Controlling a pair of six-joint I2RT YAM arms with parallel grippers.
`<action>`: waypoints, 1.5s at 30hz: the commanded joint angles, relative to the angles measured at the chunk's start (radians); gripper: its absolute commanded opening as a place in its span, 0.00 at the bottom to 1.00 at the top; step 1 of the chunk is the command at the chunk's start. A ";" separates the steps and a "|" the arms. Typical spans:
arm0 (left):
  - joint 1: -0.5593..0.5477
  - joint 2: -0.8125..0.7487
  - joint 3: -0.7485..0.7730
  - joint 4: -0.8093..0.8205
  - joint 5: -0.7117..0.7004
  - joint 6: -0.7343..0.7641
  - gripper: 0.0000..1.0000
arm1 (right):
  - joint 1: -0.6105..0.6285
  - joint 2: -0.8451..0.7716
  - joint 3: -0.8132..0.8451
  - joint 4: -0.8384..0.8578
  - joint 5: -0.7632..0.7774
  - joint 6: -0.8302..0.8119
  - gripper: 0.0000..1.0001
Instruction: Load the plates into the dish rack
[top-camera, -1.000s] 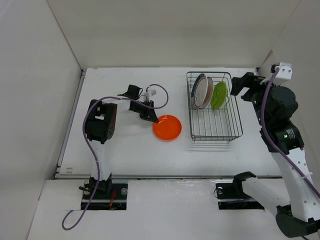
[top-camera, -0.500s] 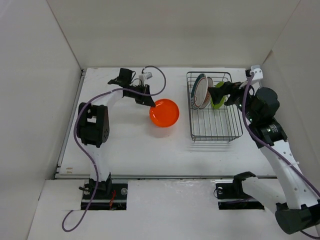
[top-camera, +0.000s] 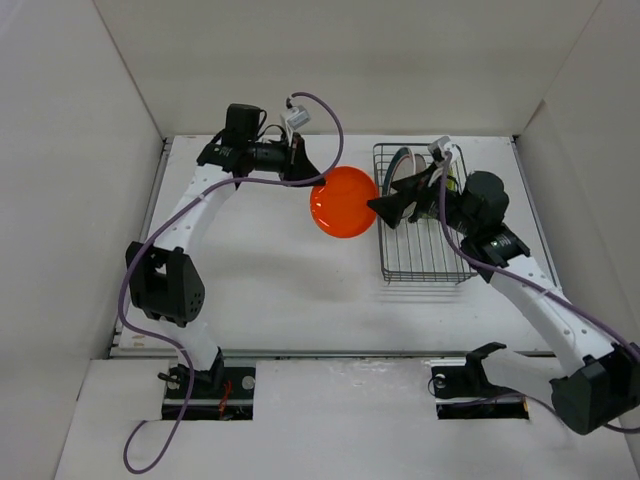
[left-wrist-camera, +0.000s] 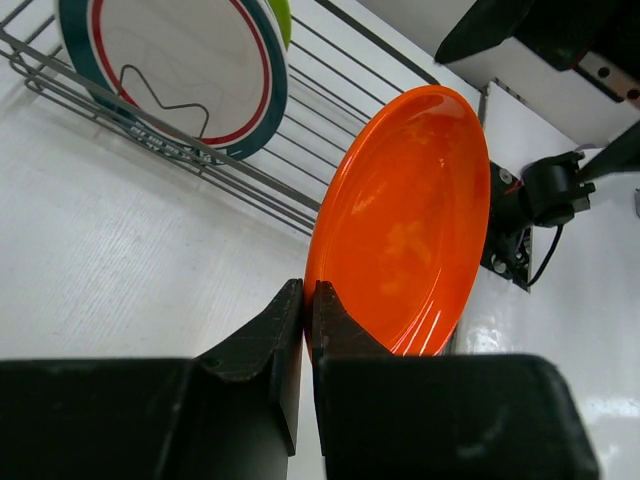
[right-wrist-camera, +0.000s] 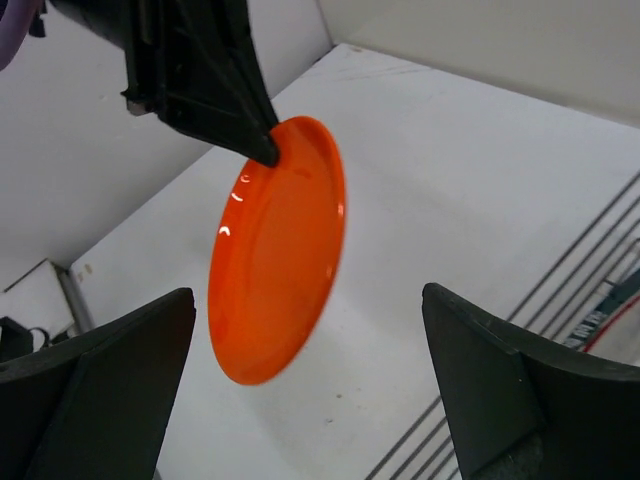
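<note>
My left gripper (top-camera: 311, 174) is shut on the rim of the orange plate (top-camera: 345, 202) and holds it in the air, tilted on edge, just left of the dish rack (top-camera: 430, 262). The pinch shows in the left wrist view (left-wrist-camera: 308, 295) with the orange plate (left-wrist-camera: 410, 230) beyond it. My right gripper (top-camera: 385, 208) is open over the rack's left side, its jaws wide and facing the orange plate (right-wrist-camera: 275, 250), not touching it. The teal-rimmed plate (left-wrist-camera: 180, 70) stands in the rack, a lime green plate (left-wrist-camera: 282, 15) behind it. The sunburst plate is hidden by my right arm.
The rack's near half (top-camera: 432, 245) holds no plates. White walls enclose the table on the left, back and right. The left arm's purple cable (top-camera: 320, 110) loops above its wrist.
My left arm lifted the orange plate off the table and tilted it on edge. My right arm swung left over the rack toward the plate.
</note>
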 joint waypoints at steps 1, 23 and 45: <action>-0.023 -0.014 0.032 0.033 0.047 -0.024 0.00 | 0.048 0.039 0.027 0.097 -0.026 0.018 0.99; -0.034 -0.039 -0.066 0.111 -0.065 -0.033 0.00 | 0.146 0.094 0.056 0.108 0.065 0.069 0.07; -0.034 -0.125 -0.091 0.096 -0.427 -0.033 1.00 | -0.048 -0.119 0.239 -0.233 1.016 -0.202 0.00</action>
